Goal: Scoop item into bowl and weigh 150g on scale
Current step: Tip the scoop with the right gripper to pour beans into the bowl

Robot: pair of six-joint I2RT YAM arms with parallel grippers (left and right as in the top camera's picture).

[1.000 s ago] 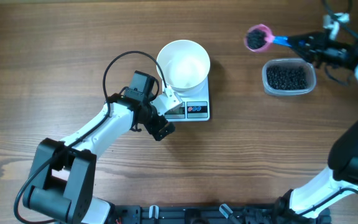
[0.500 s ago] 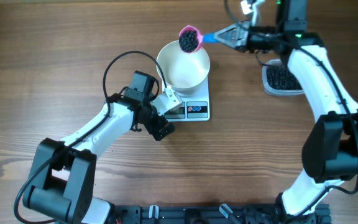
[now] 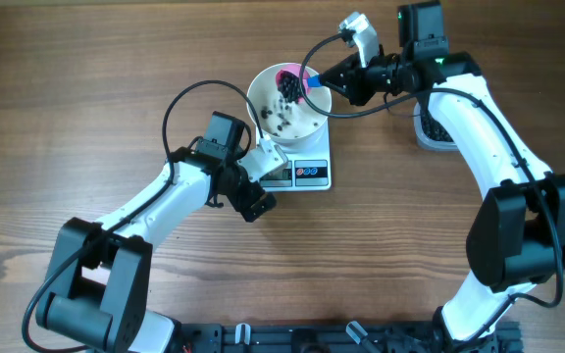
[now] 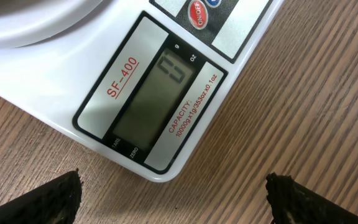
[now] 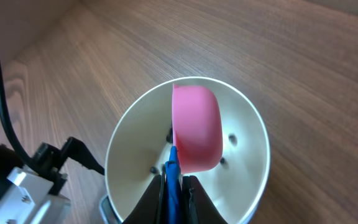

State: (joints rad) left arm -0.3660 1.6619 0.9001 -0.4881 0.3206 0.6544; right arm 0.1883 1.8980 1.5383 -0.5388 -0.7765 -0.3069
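My right claw (image 5: 174,186) is clamped on the blue handle of the pink scoop (image 5: 196,137), which is tipped on its side over the white bowl (image 5: 129,149) — a scatter of the black pieces (image 3: 281,116) lies on the bowl's floor. The bowl sits on the scale (image 4: 104,68), and my left claw (image 4: 173,202) hangs just in front of its display, both fingers (image 4: 48,199) spread wide, gripping nothing. Farther out, the clear tub (image 3: 426,127) peeks from under my right arm on the wooden table (image 3: 86,78).
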